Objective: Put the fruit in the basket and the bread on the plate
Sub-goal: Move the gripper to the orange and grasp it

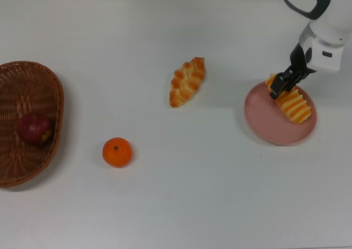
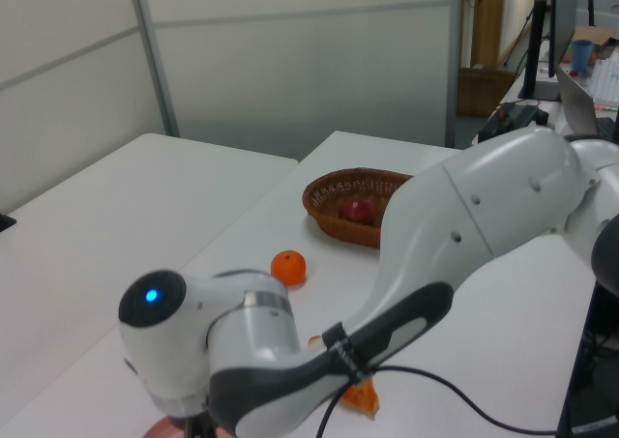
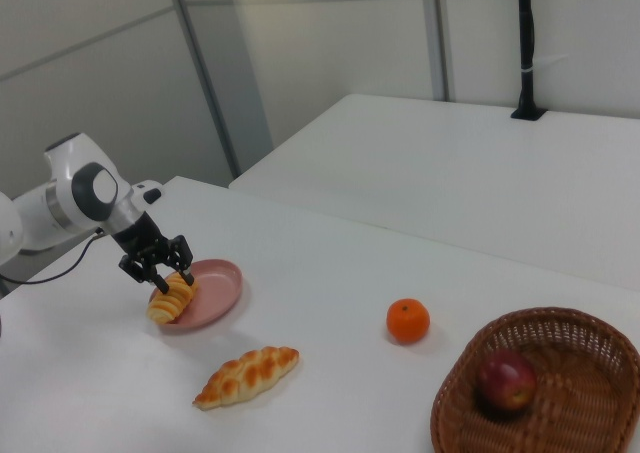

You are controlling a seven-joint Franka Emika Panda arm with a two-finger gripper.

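Observation:
The oblong roll (image 1: pixel 293 105) (image 3: pixel 171 299) lies on the pink plate (image 1: pixel 269 122) (image 3: pixel 218 290), one end jutting over the rim. My gripper (image 1: pixel 280 87) (image 3: pixel 170 273) is open just above the roll's upper end, its fingers on either side of it. The croissant-like pastry (image 1: pixel 187 82) (image 3: pixel 247 375) lies on the table mid-scene. The orange mandarin (image 1: pixel 117 152) (image 3: pixel 408 320) (image 2: pixel 288 267) sits on the table near the wicker basket (image 1: pixel 22 78) (image 3: pixel 575 338) (image 2: pixel 338 183). Inside the basket rests the dark red apple (image 1: pixel 36 129) (image 3: pixel 506 383) (image 2: pixel 360 210).
In the left view my arm (image 2: pixel 426 254) hides most of the plate and pastry. A second white table (image 3: pixel 520 173) stands behind this one in the right view. The basket reaches the top view's left edge.

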